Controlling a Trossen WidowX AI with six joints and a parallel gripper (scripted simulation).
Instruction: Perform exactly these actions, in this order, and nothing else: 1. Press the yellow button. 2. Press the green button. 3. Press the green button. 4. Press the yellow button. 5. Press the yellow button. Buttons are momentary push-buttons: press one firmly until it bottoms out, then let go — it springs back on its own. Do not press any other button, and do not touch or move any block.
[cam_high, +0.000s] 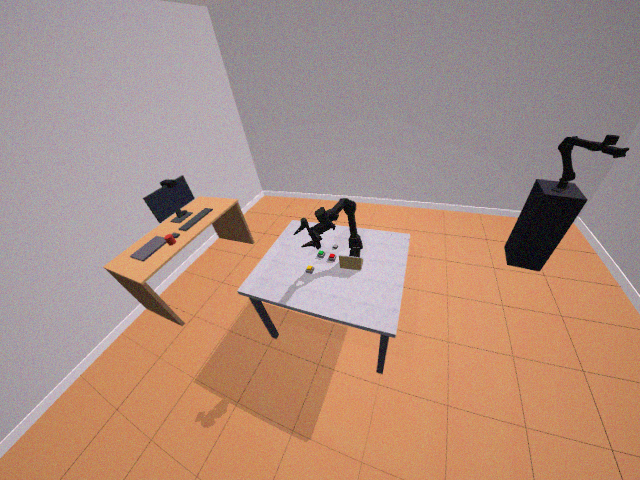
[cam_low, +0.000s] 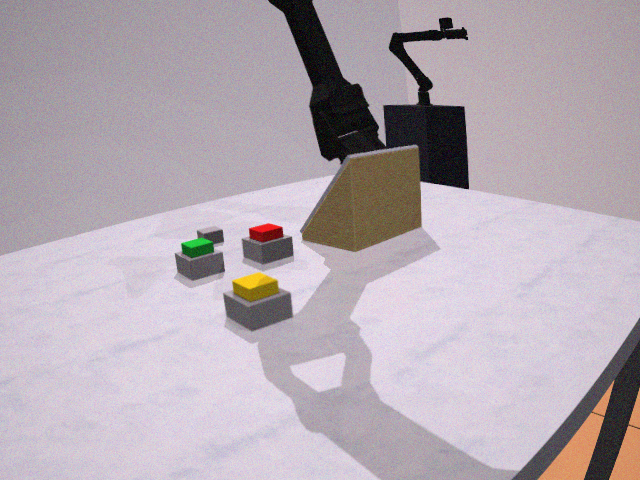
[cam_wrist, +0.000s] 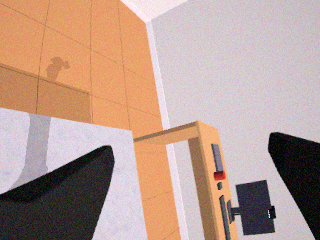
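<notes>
The yellow button (cam_high: 309, 268) (cam_low: 255, 287) sits on a grey base, nearest the camera in the exterior view. The green button (cam_high: 321, 253) (cam_low: 197, 248) sits on its grey base farther back and to the left. Both caps stand up above their bases. My gripper (cam_high: 299, 240) (cam_wrist: 191, 148) is open and empty, its fingers wide apart. It is raised above the table, beyond the green button toward the table's far left side, touching no button. The fingers are out of frame in the exterior view, and no button shows in the wrist view.
A red button (cam_high: 331, 256) (cam_low: 266, 233) stands beside the green one. A small grey block (cam_high: 334, 246) (cam_low: 210, 235) lies behind them. A tan wedge-shaped block (cam_high: 350, 262) (cam_low: 385, 201) stands by the arm's base. A desk (cam_high: 227, 205) (cam_wrist: 204, 131) with a monitor stands apart from the table.
</notes>
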